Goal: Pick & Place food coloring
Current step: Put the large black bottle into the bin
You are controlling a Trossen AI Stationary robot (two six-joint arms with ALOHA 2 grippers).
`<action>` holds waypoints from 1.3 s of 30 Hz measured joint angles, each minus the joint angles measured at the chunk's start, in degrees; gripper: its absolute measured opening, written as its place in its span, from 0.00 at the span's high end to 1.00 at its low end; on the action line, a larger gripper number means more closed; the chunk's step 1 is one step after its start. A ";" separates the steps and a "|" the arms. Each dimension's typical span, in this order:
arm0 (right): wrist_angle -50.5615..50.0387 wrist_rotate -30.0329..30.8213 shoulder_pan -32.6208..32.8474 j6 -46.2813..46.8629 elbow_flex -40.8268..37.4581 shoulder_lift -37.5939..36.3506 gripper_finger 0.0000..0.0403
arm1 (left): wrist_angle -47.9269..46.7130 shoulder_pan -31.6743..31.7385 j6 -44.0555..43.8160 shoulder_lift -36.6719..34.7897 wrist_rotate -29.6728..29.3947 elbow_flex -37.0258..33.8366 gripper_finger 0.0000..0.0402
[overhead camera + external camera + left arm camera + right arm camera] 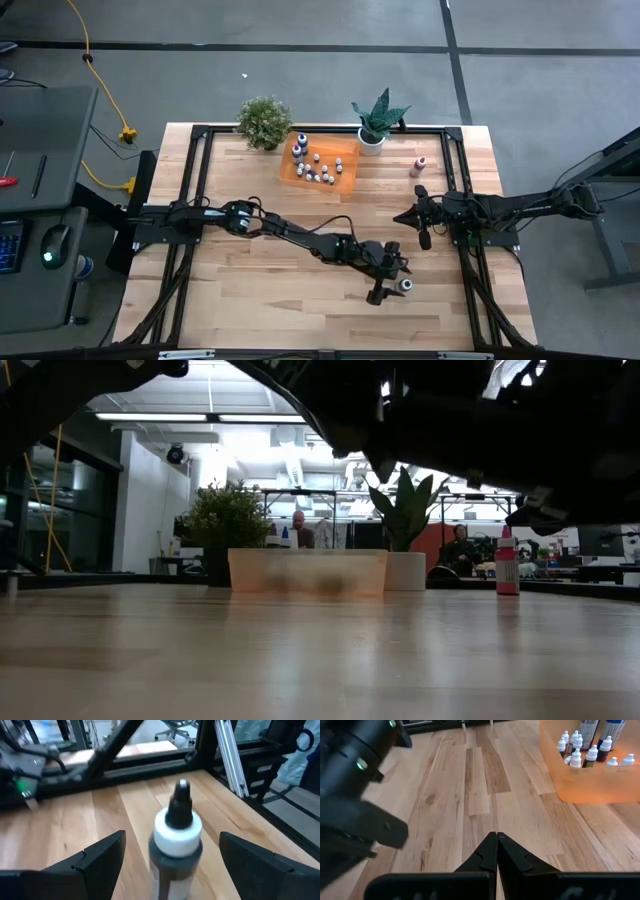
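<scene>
The left gripper (pixel 392 287) is low over the near right part of the pale wooden bench (pixel 250 290), its fingers (pixel 95 860) spread wide to either side of a small dark bottle with a white collar and black tip (pixel 176 845), not touching it. More white-capped food coloring bottles (pixel 315 165) stand in the translucent orange tray (pixel 345 178) at the far side. A pink bottle (pixel 420 166) stands apart near the right edge. The right gripper (pixel 496 851) waits, fingers pressed together.
</scene>
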 joint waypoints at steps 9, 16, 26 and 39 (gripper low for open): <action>-0.04 0.00 0.02 0.00 0.02 -0.02 1.00 | 0.96 0.00 -1.42 0.67 -1.65 0.02 0.21; -0.04 0.01 0.02 0.00 0.00 -0.02 1.00 | 0.98 0.00 -2.30 0.58 -0.37 0.02 0.28; -0.04 0.02 0.02 0.00 0.02 -0.02 1.00 | 1.05 0.05 -2.34 0.58 -0.38 0.02 0.42; -0.04 0.01 0.01 0.00 0.01 -0.02 1.00 | 2.48 0.07 -3.69 0.58 1.65 0.02 0.44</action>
